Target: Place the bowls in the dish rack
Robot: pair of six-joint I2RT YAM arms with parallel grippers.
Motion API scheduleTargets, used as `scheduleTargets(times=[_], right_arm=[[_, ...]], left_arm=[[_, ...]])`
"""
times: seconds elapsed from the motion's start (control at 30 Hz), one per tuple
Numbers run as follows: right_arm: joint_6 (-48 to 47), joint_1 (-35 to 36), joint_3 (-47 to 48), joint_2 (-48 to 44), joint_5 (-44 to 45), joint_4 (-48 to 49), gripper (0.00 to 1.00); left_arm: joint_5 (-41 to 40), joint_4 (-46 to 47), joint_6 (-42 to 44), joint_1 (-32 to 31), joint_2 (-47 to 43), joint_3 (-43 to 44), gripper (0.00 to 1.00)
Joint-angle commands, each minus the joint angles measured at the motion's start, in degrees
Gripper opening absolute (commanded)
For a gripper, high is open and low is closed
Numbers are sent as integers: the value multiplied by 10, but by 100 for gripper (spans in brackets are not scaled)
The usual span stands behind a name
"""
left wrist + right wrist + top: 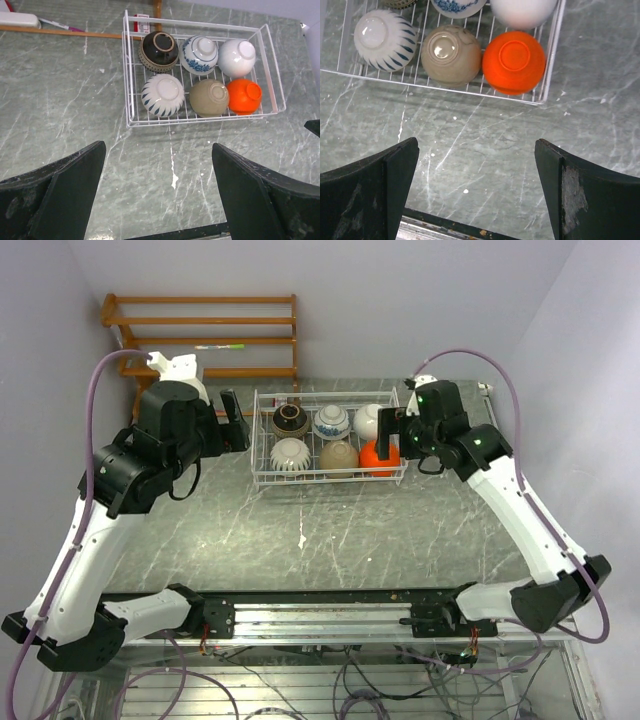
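The white wire dish rack (258, 440) stands at the back middle of the table and holds six upturned bowls. Back row: a dark brown-black bowl (290, 420), a blue-and-white patterned bowl (331, 422) and a white bowl (367, 418). Front row: a white bowl with blue stripes (290, 455), a beige bowl (339, 456) and an orange-red bowl (379, 457). My left gripper (236, 420) is open and empty, just left of the rack. My right gripper (388, 428) is open and empty, raised over the rack's right end (550, 60), near the orange-red bowl (514, 62).
An orange-brown wooden slatted shelf (200, 335) stands against the back wall, behind the rack on the left. A white object (17, 20) and a pen lie by its base. The arms' rail (320, 615) runs along the near table edge. Walls close in on both sides.
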Motion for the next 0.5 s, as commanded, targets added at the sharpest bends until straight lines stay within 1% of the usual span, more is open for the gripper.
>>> scheduleTargets(times=[0.0, 0.13, 0.33, 0.47], right_arm=[[-13, -1, -10, -21, 47, -4, 100], [-16, -1, -2, -16, 72, -21, 100], [-24, -1, -6, -24, 67, -14, 100], [-18, -1, -6, -19, 81, -21, 100]], left_arm=[[24, 43, -6, -3, -1, -7, 99], [29, 47, -11, -3, 0, -15, 99], [22, 49, -14, -3, -2, -22, 99], [23, 53, -14, -3, 2, -21, 99]])
